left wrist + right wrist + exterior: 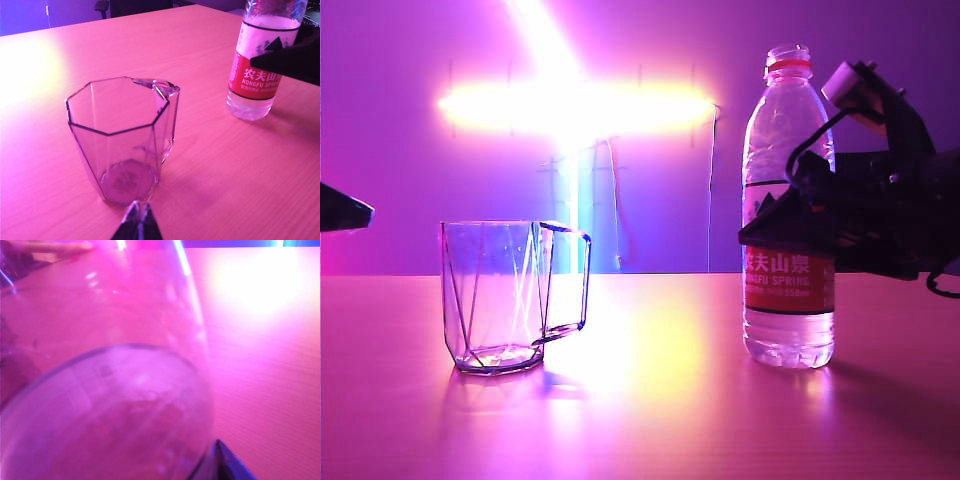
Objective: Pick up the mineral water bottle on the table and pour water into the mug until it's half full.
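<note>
Right gripper [775,225] around bottle [788,205], jaw state unclear; left gripper [139,214] jaws together by mug [122,137] on counter [650,420].

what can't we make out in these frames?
- Right tool: exterior view, dark against the mineral water bottle; contact unclear.
- Right wrist view: bottle fills the frame, blurred; one fingertip shows.
- Left tool: tips at the frame edge beside the mug.
- Water level: unreadable.
</note>
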`<state>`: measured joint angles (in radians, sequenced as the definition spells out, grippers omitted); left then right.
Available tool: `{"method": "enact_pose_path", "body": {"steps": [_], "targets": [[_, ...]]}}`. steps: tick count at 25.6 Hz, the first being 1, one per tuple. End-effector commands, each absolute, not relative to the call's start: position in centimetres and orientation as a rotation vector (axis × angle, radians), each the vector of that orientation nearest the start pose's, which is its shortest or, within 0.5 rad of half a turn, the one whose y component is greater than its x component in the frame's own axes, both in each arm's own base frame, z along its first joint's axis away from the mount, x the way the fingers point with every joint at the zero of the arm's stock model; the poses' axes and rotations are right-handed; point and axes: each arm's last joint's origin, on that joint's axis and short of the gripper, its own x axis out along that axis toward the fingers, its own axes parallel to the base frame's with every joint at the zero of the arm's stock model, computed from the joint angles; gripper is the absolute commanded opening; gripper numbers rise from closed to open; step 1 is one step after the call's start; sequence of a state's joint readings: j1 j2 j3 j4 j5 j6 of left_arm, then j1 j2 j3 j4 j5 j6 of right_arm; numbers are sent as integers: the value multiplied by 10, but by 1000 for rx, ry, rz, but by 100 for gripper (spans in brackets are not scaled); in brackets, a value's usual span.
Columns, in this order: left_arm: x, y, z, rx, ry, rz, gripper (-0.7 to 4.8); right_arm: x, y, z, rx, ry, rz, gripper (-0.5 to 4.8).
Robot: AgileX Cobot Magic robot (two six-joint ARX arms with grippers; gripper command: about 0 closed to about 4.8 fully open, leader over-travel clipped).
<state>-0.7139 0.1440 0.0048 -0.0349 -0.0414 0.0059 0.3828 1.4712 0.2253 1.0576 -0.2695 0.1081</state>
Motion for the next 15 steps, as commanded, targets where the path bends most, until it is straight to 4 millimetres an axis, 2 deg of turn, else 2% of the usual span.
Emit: {"method": "enact_pose_path", "body": {"steps": [1,3,5,15], "targets": [[79,-67,154,57,134,-673,-2,205,91,139,99,198,644,407],[79,-67,155,51,120,-673,-2,205,91,139,99,198,645,386],[78,-66,157,44,102,-673,-2,205,91,139,99,198,645,307],[76,-64,161,23,49,-674,-2,205,92,142,102,168,667,304]]}}
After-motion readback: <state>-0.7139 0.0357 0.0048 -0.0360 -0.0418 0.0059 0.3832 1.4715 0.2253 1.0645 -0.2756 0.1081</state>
